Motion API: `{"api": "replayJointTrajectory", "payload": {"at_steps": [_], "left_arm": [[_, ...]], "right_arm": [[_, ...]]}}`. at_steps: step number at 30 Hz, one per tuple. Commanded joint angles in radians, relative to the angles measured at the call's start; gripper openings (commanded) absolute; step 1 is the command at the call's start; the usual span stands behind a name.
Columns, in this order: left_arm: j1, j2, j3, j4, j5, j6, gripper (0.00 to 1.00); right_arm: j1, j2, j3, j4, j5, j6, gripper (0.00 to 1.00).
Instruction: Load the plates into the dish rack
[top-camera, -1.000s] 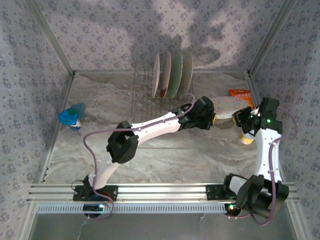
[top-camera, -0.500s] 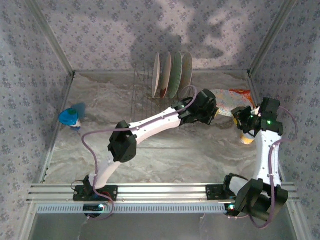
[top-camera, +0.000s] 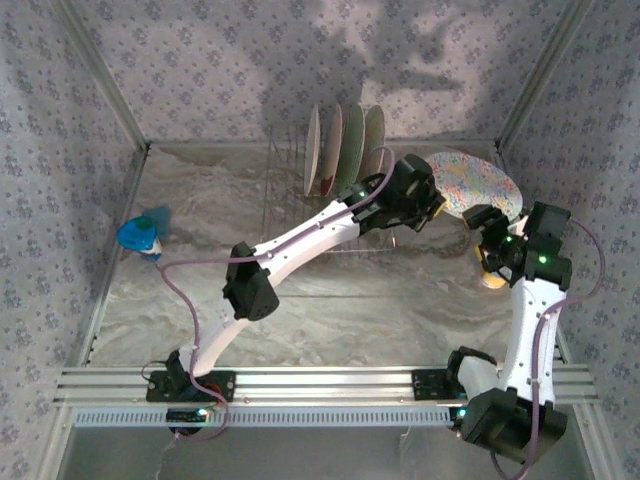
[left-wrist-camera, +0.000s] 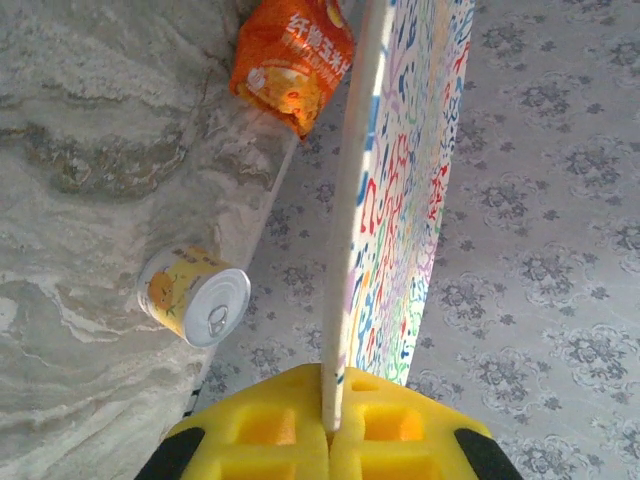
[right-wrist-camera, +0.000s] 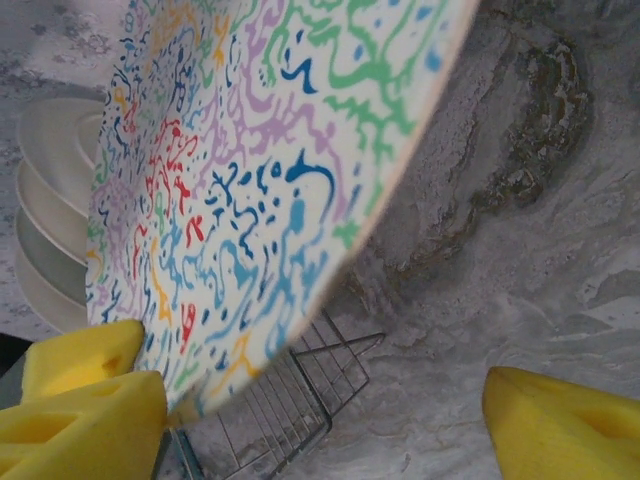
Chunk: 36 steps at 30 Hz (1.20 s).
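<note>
So on the desk (top-camera: 330, 300), the dish rack (top-camera: 290, 200) sits at the back with four plates (top-camera: 345, 150) standing on edge in it. The fifth one, the floral plate (top-camera: 478, 185), is up in the air just right of the rack, tilted, pinched by its rim in our left claw (left-wrist-camera: 328, 430). Our right claw (right-wrist-camera: 320, 405) hangs beside it, spread wide, holding nothing. We reckon the left arm loads it: the free tines lie to its left, so the plate needs turning parallel to that row.

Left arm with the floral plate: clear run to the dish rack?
Probably: left pincer grips the floral plate, right pincer is open. But free tines of the dish rack lie left of four racked plates.
</note>
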Motion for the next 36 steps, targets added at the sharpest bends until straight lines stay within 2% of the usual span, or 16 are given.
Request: {"api": "replayJointTrajectory", "payload": {"at_steps": [1, 6, 16, 21, 28, 33, 36], "left_arm": [[0.019, -0.001, 0.106, 0.019, -0.013, 0.106, 0.00], [0.030, -0.006, 0.176, -0.009, -0.025, 0.195, 0.00], [0.038, -0.073, 0.212, -0.025, -0.036, 0.407, 0.00], [0.041, -0.128, 0.215, -0.087, -0.090, 0.526, 0.00], [0.041, -0.197, 0.215, -0.115, -0.106, 0.636, 0.00], [0.043, -0.253, 0.210, -0.194, -0.110, 0.731, 0.00], [0.047, -0.296, 0.197, -0.229, -0.106, 0.805, 0.00]], "right_arm": [[-0.008, -0.026, 0.050, -0.083, -0.001, -0.009, 0.89], [-0.010, -0.067, 0.069, -0.111, 0.007, -0.001, 1.00], [-0.022, -0.096, 0.149, -0.131, -0.078, 0.006, 0.99], [-0.027, -0.105, 0.185, -0.140, -0.093, -0.012, 0.99], [-0.031, -0.108, 0.178, -0.094, -0.090, -0.016, 0.98], [-0.032, -0.110, 0.160, -0.072, -0.087, -0.014, 0.98], [-0.033, -0.107, 0.155, -0.027, -0.124, -0.029, 0.97]]}}
